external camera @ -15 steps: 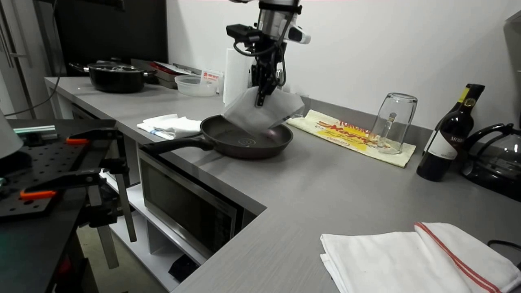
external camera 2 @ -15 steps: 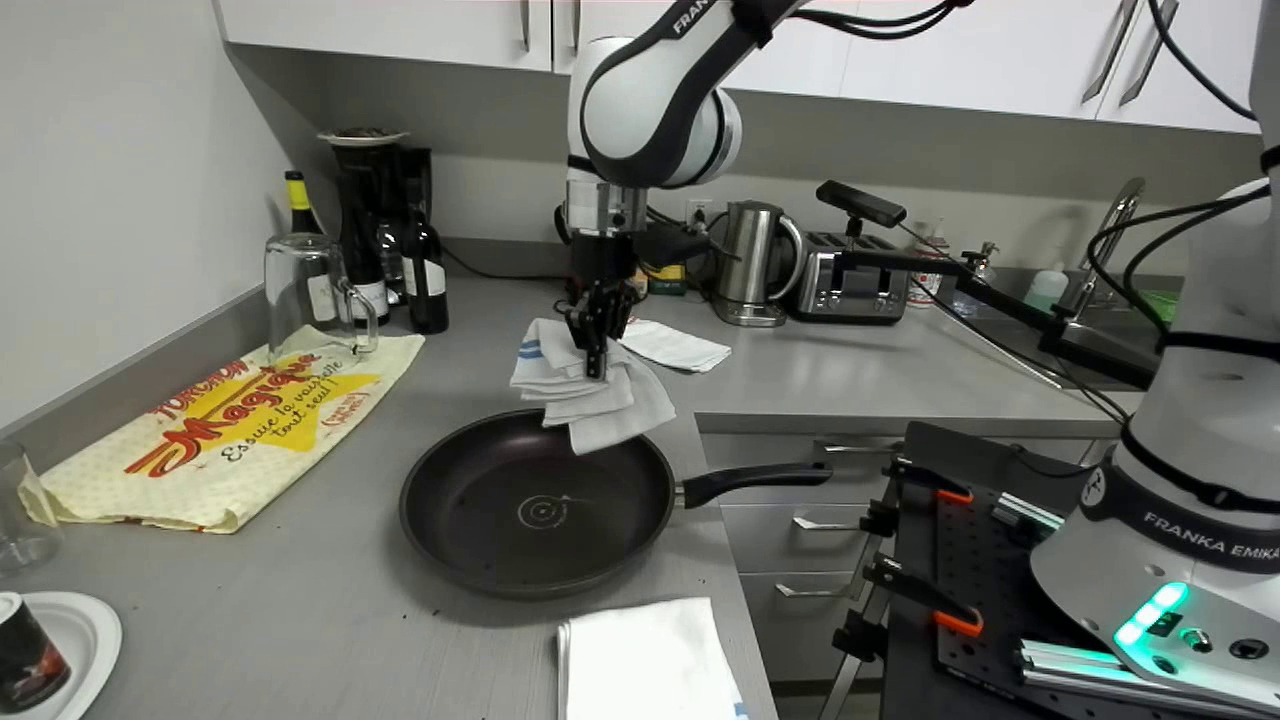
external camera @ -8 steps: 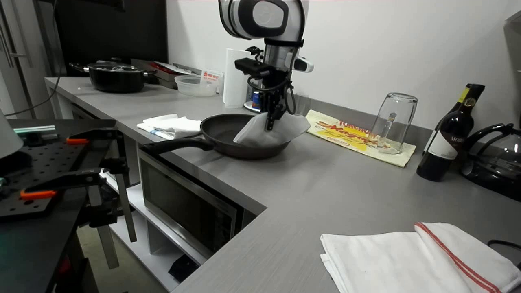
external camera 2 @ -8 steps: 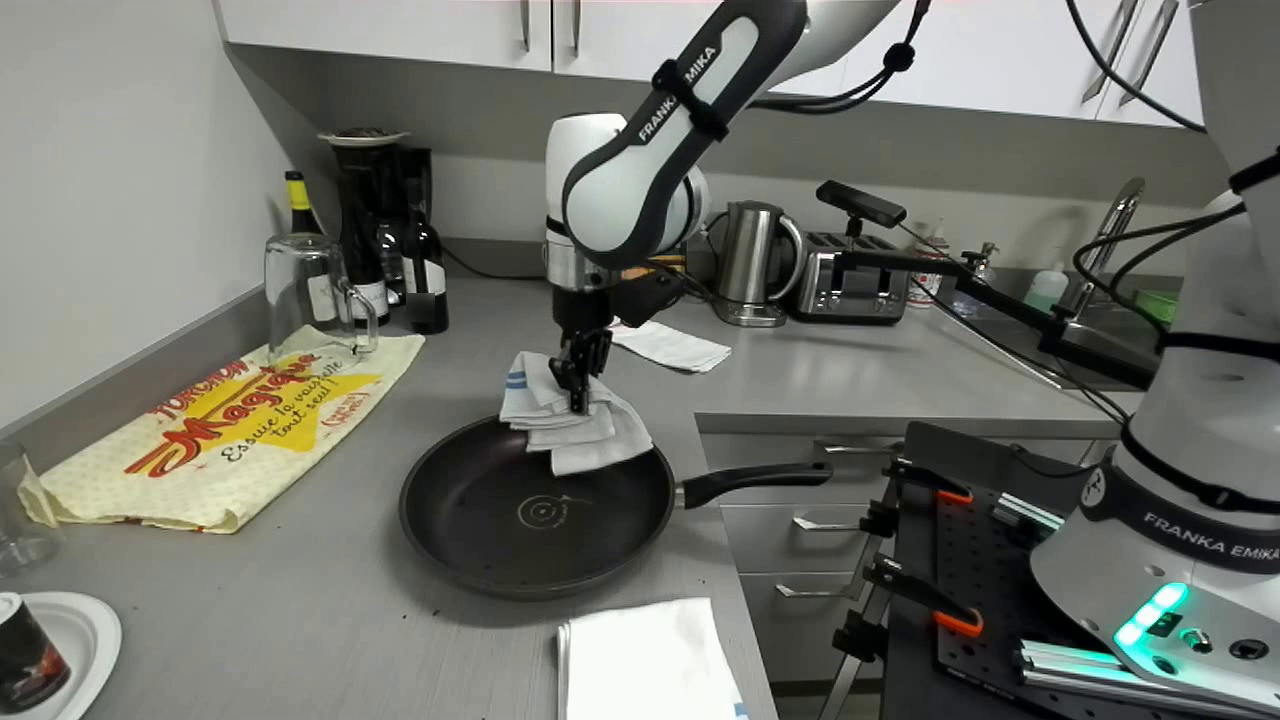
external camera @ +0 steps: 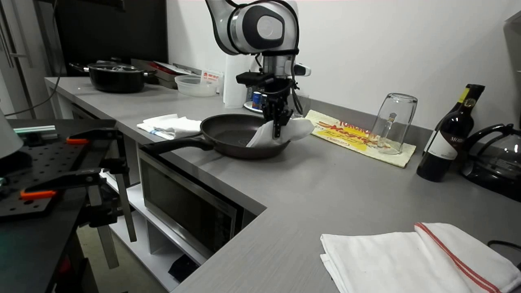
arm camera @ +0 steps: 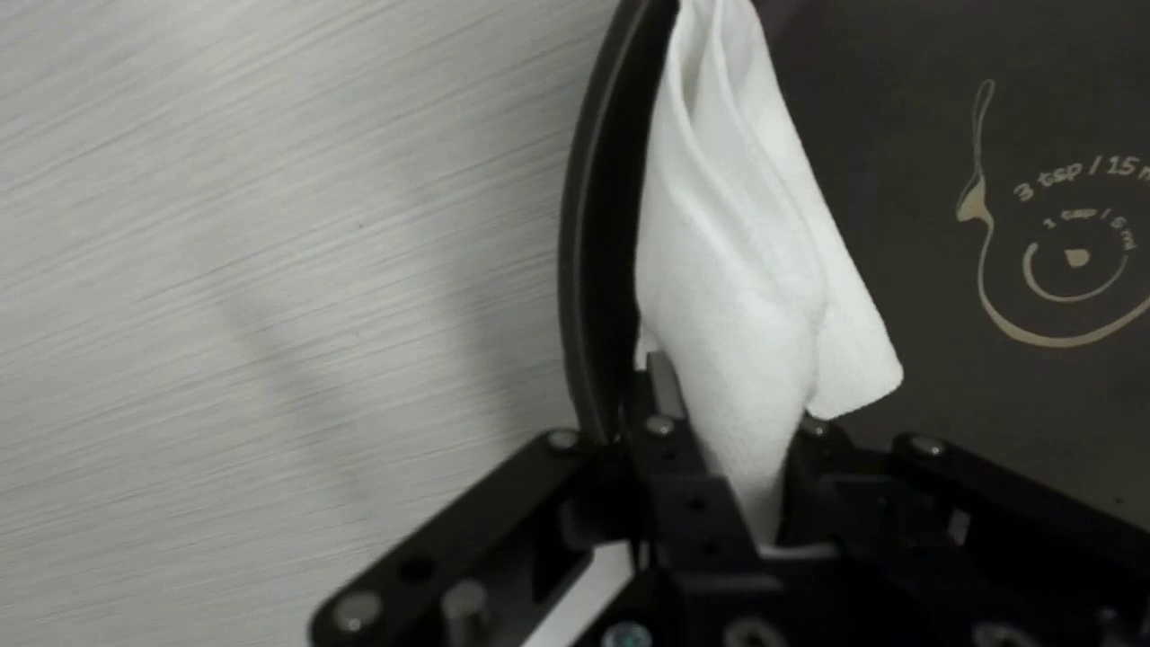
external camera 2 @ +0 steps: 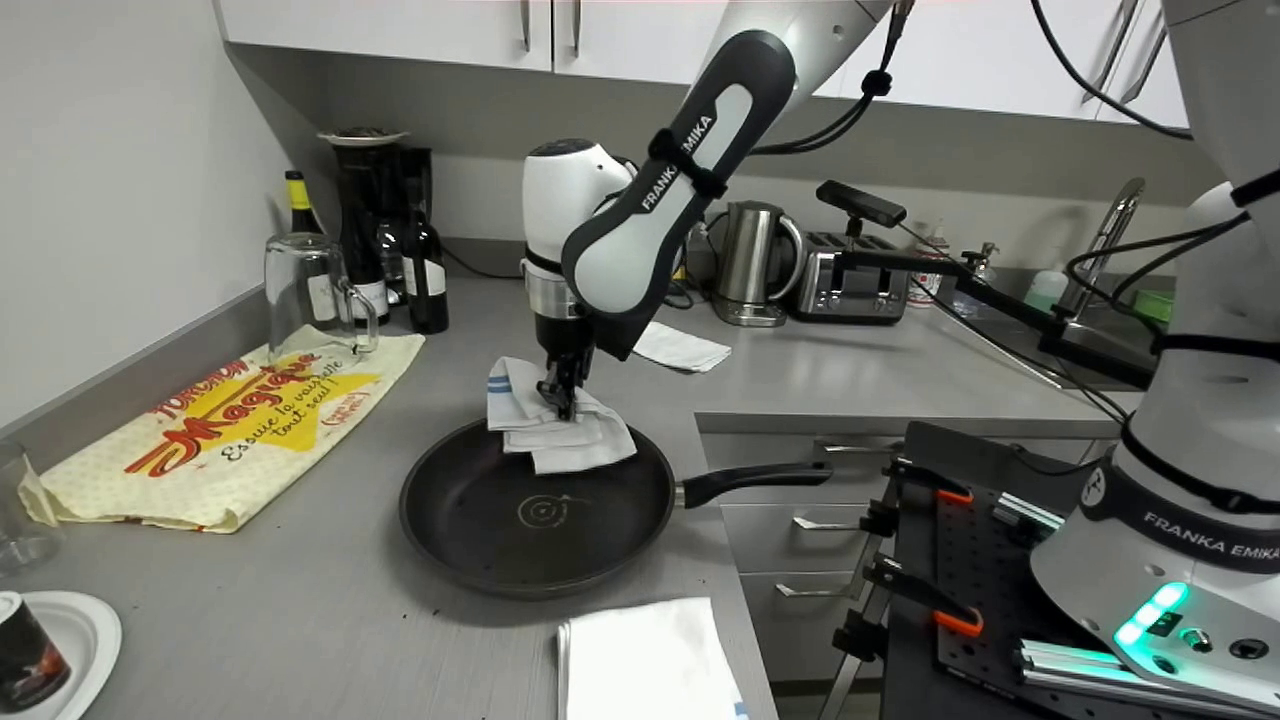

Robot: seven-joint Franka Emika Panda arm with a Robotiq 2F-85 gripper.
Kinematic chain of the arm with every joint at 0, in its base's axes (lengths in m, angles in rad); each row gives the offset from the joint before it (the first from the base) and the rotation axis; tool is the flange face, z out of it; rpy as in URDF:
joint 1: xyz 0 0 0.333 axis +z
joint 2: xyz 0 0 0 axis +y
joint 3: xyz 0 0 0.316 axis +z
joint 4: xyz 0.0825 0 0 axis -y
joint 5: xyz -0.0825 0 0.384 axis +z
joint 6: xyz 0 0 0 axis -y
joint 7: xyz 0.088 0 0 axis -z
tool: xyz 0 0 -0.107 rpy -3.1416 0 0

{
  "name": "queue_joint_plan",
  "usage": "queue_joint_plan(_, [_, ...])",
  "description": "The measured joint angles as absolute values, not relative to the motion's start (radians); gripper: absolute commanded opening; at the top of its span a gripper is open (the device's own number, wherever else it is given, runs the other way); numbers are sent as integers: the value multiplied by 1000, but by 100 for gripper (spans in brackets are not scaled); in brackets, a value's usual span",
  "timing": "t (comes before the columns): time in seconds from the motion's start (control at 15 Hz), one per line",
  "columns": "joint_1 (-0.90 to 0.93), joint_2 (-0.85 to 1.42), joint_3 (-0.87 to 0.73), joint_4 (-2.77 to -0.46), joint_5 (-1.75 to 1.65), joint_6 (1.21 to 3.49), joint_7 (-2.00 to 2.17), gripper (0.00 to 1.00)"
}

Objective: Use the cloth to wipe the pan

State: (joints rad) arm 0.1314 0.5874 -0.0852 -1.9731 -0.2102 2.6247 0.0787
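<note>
The gripper [arm camera: 737, 404] pinches the white cloth [arm camera: 746, 261], which is partly inside the pan [external camera 2: 540, 515] on the counter [external camera 2: 280, 620] and partly past its edge, so it should press softly and rub slow circles.

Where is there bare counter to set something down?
A broad stretch of counter lies bare between the pan, yellow towel, wine bottle and red-striped cloth. Another, bar a few specks, lies between pan, yellow towel, white plate and folded white cloth. Crowded: around the coffee maker and at the pan's edge, where the fingers hold the wiping cloth.
</note>
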Motion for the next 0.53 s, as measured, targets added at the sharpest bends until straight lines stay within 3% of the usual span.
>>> queue_joint_plan(0.53, [277, 609, -178, -2035, -412, 2643, 237, 4])
